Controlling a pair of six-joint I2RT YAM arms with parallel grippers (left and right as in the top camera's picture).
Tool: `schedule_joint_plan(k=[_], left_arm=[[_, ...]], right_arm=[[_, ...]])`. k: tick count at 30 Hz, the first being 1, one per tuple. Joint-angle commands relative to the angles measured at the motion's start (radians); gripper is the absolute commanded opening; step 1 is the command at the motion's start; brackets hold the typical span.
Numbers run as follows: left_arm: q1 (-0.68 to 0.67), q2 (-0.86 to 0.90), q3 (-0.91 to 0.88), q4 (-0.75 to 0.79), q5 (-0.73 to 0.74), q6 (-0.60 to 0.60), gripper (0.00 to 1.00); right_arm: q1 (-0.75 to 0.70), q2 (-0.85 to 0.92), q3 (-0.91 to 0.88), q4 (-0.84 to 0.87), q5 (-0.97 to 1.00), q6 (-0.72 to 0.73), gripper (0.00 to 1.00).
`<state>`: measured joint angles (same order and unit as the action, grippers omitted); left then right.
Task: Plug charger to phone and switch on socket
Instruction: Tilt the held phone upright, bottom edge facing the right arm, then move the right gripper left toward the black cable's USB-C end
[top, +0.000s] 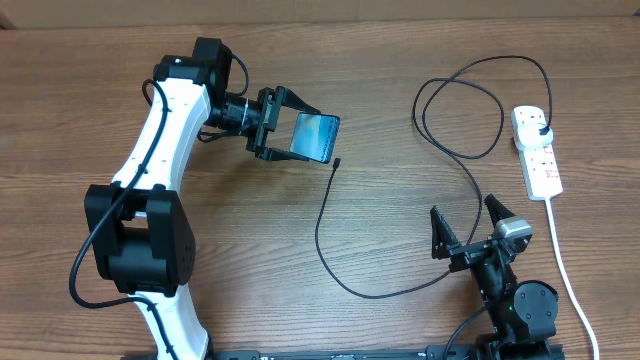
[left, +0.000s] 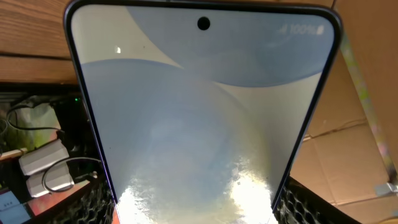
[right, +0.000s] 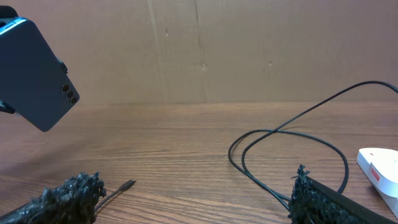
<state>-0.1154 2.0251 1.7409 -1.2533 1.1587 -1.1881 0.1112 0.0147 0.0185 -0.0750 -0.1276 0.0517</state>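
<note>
Above counter (top: 260, 260), left side: phone (top: 316, 136) held up off wood, tilted, left jaws clamped on its long edges, probably to present it for plugging. Connector tip (top: 337, 161) lies free on counter near phone. Charger (top: 318, 228) trails loose rightward to socket (top: 540, 165), black plug (top: 541, 128) seated there. Right jaws spread wide, empty, raised near front edge, seemingly placed to fetch tip. Switch state too small to tell.

- The phone (top: 316, 137) hangs tilted above the table, clamped in my left gripper (top: 300, 135), its pale blue screen lit.
- The charger (top: 319, 222) loops across the wood, plug in the socket (top: 540, 165), tip loose near the phone.
- The socket lies flat at my right.
</note>
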Motion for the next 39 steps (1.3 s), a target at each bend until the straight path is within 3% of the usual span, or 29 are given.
schedule_joint_plan(k=[1,12,17,26,34,39], left_arm=[[0.006,0.000,0.030,-0.003,0.003,-0.007,0.49],[0.006,0.000,0.030,-0.003,-0.050,0.002,0.47],[0.003,0.000,0.030,-0.003,-0.220,0.003,0.49],[-0.029,0.000,0.030,-0.003,-0.336,0.030,0.48],[-0.058,0.000,0.030,-0.007,-0.518,0.090,0.48],[-0.081,0.000,0.030,-0.007,-0.605,0.089,0.48]], right_arm=[[-0.006,-0.012,-0.011,0.004,-0.005,-0.001,1.00],[-0.006,-0.012,-0.011,0.004,-0.005,-0.001,1.00],[-0.006,-0.012,-0.011,0.004,-0.005,-0.001,1.00],[-0.006,-0.012,-0.011,0.004,-0.008,0.000,1.00],[-0.006,-0.012,-0.011,0.035,-0.151,0.008,1.00],[-0.006,-0.010,-0.010,0.019,-0.216,0.225,1.00]])
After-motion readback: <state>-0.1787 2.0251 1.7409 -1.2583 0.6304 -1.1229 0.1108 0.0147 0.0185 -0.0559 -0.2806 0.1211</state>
